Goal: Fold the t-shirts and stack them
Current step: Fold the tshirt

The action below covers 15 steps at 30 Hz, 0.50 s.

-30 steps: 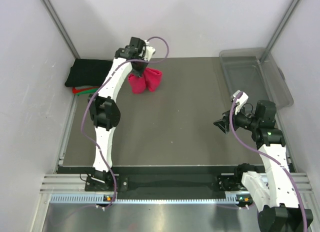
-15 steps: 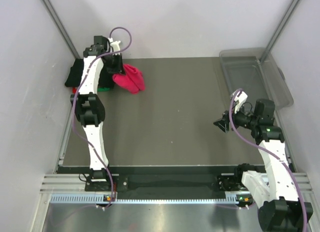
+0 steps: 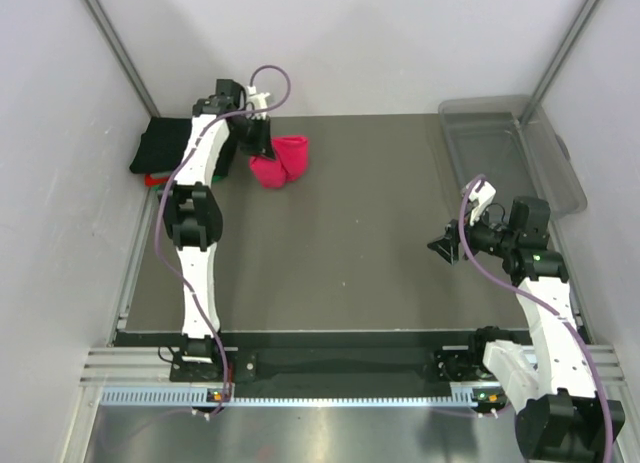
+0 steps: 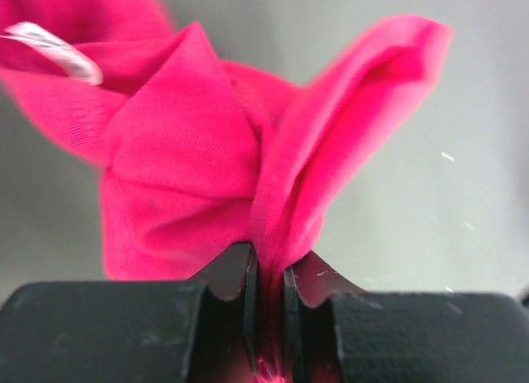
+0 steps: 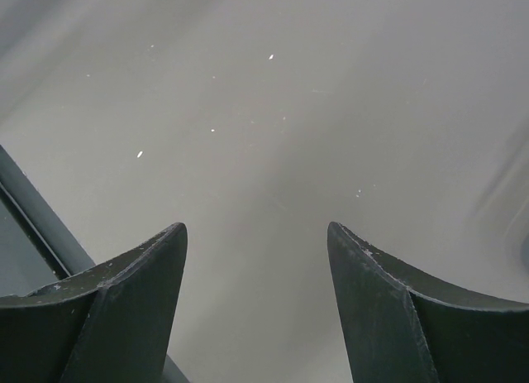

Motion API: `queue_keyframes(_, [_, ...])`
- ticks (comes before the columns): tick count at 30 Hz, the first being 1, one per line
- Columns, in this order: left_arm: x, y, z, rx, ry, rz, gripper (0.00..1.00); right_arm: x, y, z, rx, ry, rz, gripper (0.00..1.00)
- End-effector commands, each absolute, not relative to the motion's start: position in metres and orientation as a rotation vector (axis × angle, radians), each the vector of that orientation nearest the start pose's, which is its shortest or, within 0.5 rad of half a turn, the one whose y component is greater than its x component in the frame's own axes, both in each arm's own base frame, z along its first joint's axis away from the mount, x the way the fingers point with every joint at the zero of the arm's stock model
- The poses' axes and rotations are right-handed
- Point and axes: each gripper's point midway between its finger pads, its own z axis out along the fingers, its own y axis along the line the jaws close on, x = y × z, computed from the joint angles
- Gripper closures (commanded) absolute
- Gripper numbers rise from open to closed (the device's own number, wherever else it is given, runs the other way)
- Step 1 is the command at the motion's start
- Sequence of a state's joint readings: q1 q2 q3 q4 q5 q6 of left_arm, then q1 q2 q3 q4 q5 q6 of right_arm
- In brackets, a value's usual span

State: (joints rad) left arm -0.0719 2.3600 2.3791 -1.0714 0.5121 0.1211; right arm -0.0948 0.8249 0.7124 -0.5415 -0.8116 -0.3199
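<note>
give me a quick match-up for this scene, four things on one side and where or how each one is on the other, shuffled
1 pink t-shirt
2 black t-shirt
3 clear bin
4 right gripper

a open, holding nothing
b folded, far left corner
c pinched in the left gripper
d far right corner

Pairs: 1-c, 2-b, 3-d, 4-a

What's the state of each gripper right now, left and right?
Left gripper: closed on the pink t-shirt, pinching a bunched fold.
Right gripper: open, holding nothing.
</note>
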Motion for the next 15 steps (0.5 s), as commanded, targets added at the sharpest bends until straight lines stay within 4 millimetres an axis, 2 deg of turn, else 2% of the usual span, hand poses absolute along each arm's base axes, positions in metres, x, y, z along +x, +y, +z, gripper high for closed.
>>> queue_keyframes(1, [0.484,-0.174,0.199,0.61,2.393,-0.831,1.0,0.245,0.097,0.201,-0.685,1.878,0.629,0.31])
queue_keyframes(5, [0.452,-0.225,0.243,0.689,2.285,-1.02,1.0,0.245,0.097,0.202,-0.686,1.875,0.628,0.31])
queue_keyframes(8, [0.435,-0.25,0.281,0.714,2.182,-1.123,1.0,0.244,0.097,0.201,-0.685,1.877,0.629,0.31])
queue_keyframes(10, [0.427,-0.257,0.302,0.688,2.146,-1.182,1.0,0.245,0.097,0.2,-0.681,1.882,0.631,0.31])
queue_keyframes(12, [0.431,-0.255,0.308,0.666,2.127,-1.182,1.0,0.246,0.096,0.201,-0.681,1.878,0.628,0.31])
queue_keyframes(14, [0.439,-0.244,0.296,0.594,2.172,-1.206,1.0,0.247,0.096,0.199,-0.677,1.883,0.632,0.31])
queue_keyframes(15, [0.443,-0.238,0.28,0.552,2.218,-1.216,1.0,0.248,0.096,0.2,-0.673,1.884,0.632,0.31])
